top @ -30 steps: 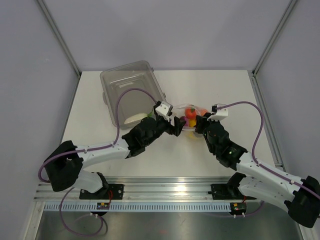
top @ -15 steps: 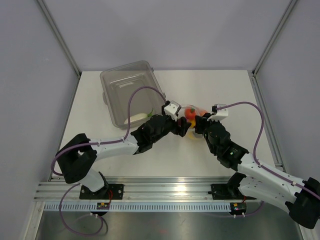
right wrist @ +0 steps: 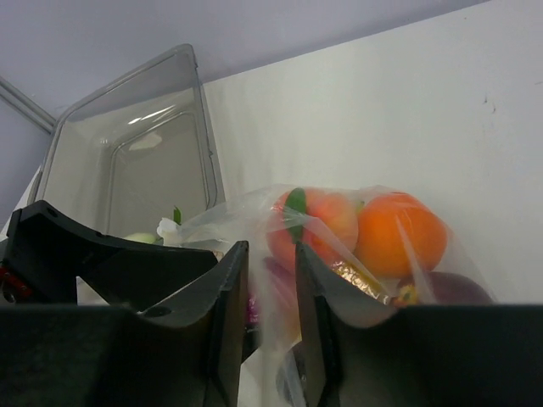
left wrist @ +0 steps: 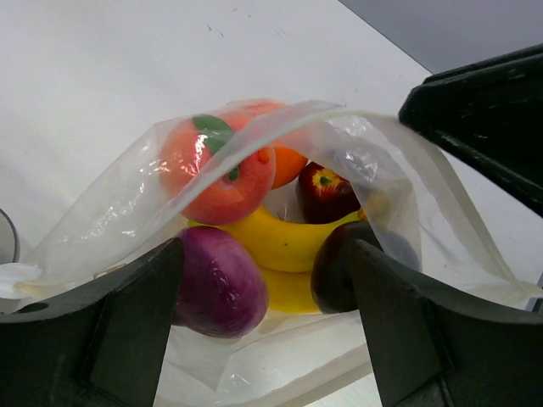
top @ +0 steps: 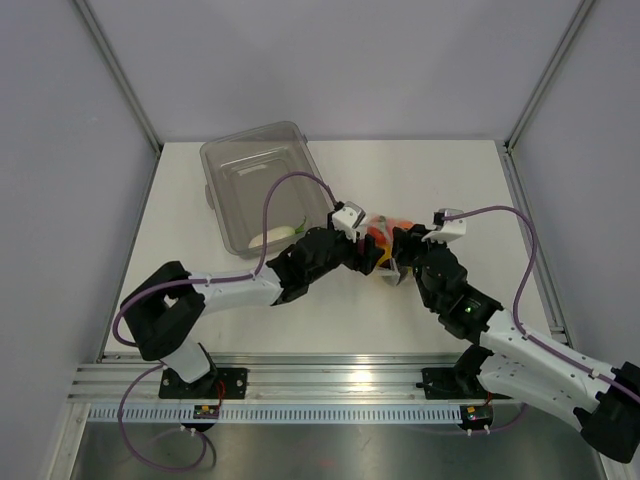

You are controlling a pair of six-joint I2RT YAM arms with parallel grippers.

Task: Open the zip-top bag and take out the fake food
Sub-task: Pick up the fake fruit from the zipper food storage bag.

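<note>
Mid-table (top: pixel 450 180), between the two arms: zip-top bag (left wrist: pixel 110 220), mouth gaping, mostly hidden under both wrists from above. Holds the fake food (left wrist: pixel 280 246): peach (left wrist: pixel 222 174), red apple (left wrist: pixel 327 193), purple piece (left wrist: pixel 221 284); orange (right wrist: pixel 400 233) hazy behind film. Left gripper (left wrist: pixel 265 280) spread wide astride the bag, cutting off a dark round piece (left wrist: pixel 339 275). Right gripper (right wrist: pixel 271 263) narrowly parted, film in the gap; cannot tell whether pinched. Nearby, clear tub (top: pixel 255 170).
</note>
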